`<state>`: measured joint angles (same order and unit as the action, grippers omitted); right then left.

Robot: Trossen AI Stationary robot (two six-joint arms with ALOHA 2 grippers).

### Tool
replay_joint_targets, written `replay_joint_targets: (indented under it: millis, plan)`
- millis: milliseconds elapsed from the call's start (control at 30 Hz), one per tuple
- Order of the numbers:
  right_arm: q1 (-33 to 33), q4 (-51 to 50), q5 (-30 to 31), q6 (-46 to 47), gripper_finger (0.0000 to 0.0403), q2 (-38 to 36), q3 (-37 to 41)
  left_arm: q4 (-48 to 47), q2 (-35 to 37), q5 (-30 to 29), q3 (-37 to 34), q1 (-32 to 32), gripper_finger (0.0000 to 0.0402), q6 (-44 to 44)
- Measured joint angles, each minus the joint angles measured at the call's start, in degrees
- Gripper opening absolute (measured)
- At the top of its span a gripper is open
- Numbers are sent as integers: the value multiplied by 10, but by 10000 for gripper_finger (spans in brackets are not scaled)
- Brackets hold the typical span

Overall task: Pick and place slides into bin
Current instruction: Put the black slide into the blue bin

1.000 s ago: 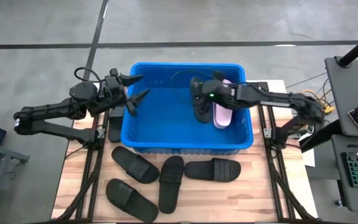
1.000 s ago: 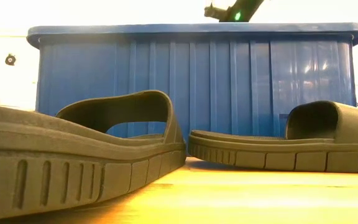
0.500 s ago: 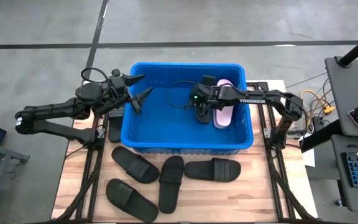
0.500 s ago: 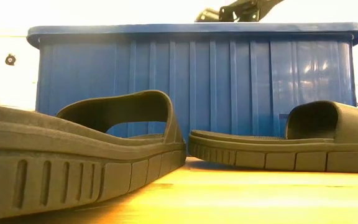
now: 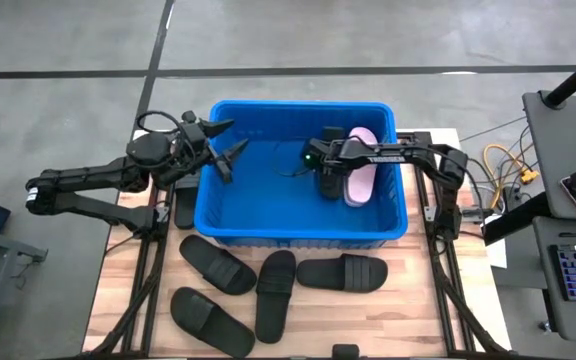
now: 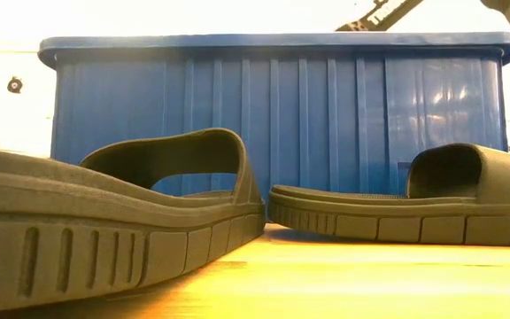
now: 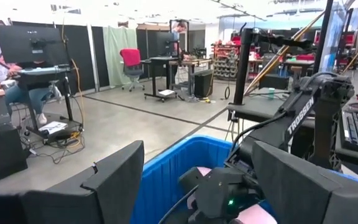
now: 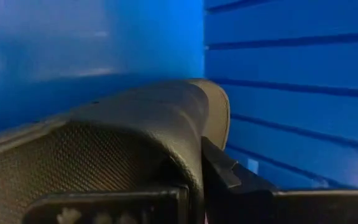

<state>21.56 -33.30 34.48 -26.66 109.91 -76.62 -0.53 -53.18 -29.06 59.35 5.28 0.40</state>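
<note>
Matte black slide [image 5: 327, 176] (textured footbed) inside blue bin [image 5: 218, 215].

Wooden table [image 5: 418, 320] carries blue bin [image 5: 298, 232] and 4 black slides [image 5: 273, 285].

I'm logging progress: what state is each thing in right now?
Bin: upright, open.
Pink slide: lying in the bin.
Black slide: in the bin, gripped.
Right gripper: shut on the black slide.
Left gripper: fingers open, empty, over the bin's left rim.
Four black slides: lying on the table, in front of the bin.
</note>
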Motion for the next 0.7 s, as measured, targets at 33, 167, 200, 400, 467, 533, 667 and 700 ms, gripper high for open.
replay_joint_targets:
  millis: [33, 167, 200, 400, 467, 533, 667, 700]
  plan:
    - [0, 0, 0, -6, 9, 5, 0, 2, 0, 0, 0, 0, 283, 0]
    - [0, 0, -4, -11, 9, 25, 0, 3, 3, 0, 0, 0, 283, 0]
    - [0, 0, -4, -11, 9, 27, 0, 3, 3, 0, 0, 0, 283, 0]
    - [1, 0, -2, 9, 9, 34, 0, 5, 6, 0, 0, 0, 283, -1]
    - [2, -1, -2, 19, 11, 32, 0, 5, 6, 0, 0, 0, 283, 0]
    - [2, -7, -4, 21, 18, 31, -4, 5, 6, 0, 0, 0, 283, 0]
    - [3, -14, -10, 13, 55, 31, -12, 5, 5, 0, 0, 0, 283, 0]
    - [3, -15, -20, 13, 67, 31, -13, 5, 5, 0, 0, 0, 283, 0]
